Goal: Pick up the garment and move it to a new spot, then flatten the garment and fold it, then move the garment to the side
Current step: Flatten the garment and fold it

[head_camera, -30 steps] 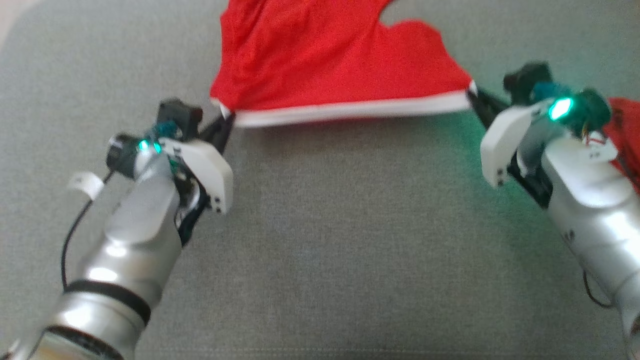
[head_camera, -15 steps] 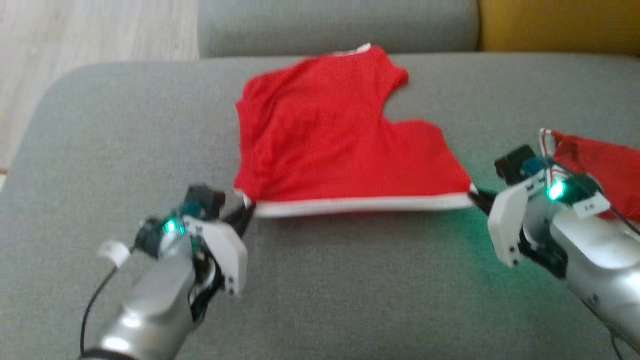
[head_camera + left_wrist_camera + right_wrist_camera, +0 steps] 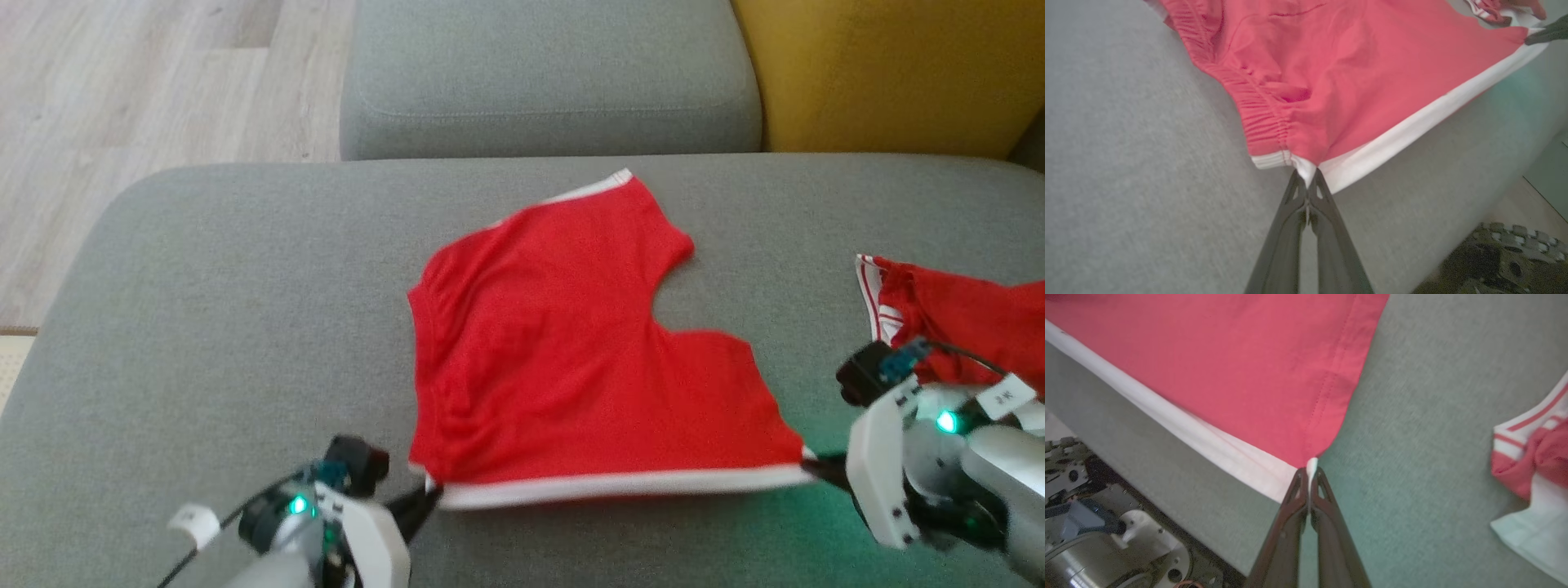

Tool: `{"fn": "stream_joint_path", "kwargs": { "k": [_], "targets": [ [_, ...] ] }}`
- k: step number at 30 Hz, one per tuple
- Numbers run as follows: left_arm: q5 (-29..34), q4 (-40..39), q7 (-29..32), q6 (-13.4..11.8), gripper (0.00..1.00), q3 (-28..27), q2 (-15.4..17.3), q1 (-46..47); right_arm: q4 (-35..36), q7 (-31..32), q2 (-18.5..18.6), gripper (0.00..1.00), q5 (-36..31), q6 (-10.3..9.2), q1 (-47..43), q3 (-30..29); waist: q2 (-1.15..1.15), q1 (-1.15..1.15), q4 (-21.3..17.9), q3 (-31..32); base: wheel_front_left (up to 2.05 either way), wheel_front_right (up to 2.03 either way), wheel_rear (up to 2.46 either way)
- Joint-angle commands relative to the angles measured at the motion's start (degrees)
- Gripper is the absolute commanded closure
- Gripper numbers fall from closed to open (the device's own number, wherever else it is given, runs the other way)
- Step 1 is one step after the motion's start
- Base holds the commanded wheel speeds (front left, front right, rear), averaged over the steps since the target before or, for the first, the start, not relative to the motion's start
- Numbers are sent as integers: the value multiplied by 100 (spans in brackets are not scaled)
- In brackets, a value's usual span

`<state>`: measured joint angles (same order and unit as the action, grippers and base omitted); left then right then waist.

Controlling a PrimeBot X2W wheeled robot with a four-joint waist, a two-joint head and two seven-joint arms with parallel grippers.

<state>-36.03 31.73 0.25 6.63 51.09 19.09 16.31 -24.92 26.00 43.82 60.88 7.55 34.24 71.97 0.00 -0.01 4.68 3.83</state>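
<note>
A pair of red shorts [image 3: 563, 359] with a white band along the near edge lies spread on the grey sofa seat [image 3: 245, 310]. My left gripper [image 3: 431, 492] is shut on the near left corner of the shorts [image 3: 1331, 90], by the gathered waistband. My right gripper [image 3: 810, 469] is shut on the near right corner, where the white band ends [image 3: 1229, 375]. The white edge is stretched taut between the two grippers, slightly lifted off the seat. The far leg reaches toward the backrest.
A second red and white garment [image 3: 955, 322] lies crumpled at the right, just behind my right wrist, also seen as the same bundle [image 3: 1535, 457]. A grey back cushion [image 3: 547, 82] and a yellow cushion [image 3: 890, 73] stand behind. Wooden floor [image 3: 122, 106] lies left.
The head camera has tilted up, so the whole scene has slid down the picture. Both grippers keep hold of the corners and have drawn the shorts toward the sofa's near edge.
</note>
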Motion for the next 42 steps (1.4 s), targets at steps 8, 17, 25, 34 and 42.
{"fn": "stream_joint_path", "kwargs": {
  "k": [8,17,25,34,42],
  "targets": [
    [-312,-1729,873,-385,100,-206,1040,-556,850,866,1145,100,615,-6,-400,25,0,1,74,101,0,0,0],
    [-369,-2955,1171,-872,100,-432,1336,-595,1249,652,1429,100,634,-6,-15,-485,0,1,228,-28,0,0,0],
    [-180,-3147,1310,-982,100,-558,1085,181,1147,720,1316,100,595,-6,687,-1118,0,1,574,-485,0,0,0],
    [45,-2449,1330,-663,100,-561,619,1395,958,1152,1033,100,177,-6,1779,-1610,0,1,950,-1354,0,0,0],
    [112,-1358,1102,-399,100,-627,67,2419,612,1485,707,100,-439,-6,2689,-1586,0,1,1104,-2120,0,0,0]
  ]
}}
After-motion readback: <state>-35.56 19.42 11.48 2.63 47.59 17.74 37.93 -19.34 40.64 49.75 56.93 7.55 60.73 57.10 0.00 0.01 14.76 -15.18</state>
